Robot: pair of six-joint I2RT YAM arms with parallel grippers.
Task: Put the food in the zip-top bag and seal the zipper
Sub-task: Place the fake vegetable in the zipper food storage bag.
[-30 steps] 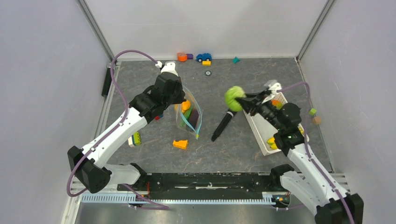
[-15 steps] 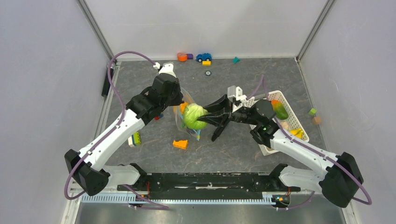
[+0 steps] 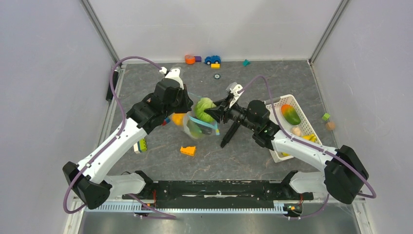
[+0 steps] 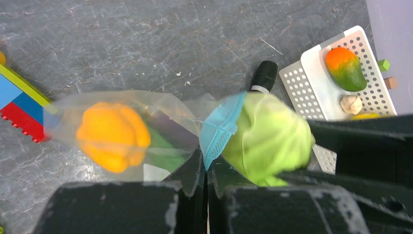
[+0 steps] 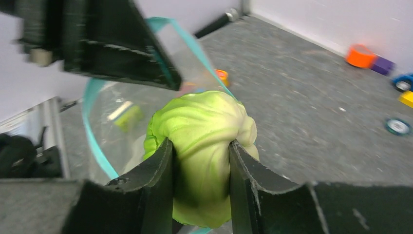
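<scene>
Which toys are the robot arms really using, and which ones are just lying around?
For the job: clear bag, its teal zipper, green lettuce at the bag's mouth, orange fruit inside the bag, red-green mango in the white basket.
Just lying about: blue car, orange wedge, black microphone, stacked blocks.

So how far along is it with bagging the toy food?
Partly done. An orange piece already sits inside the clear bag. Right now the left pincer pinches the bag's teal zipper edge while the right pincer holds a pale green leafy toy at the mouth. Left to do: the red-green fruit and other bits in the white basket, then sealing.
</scene>
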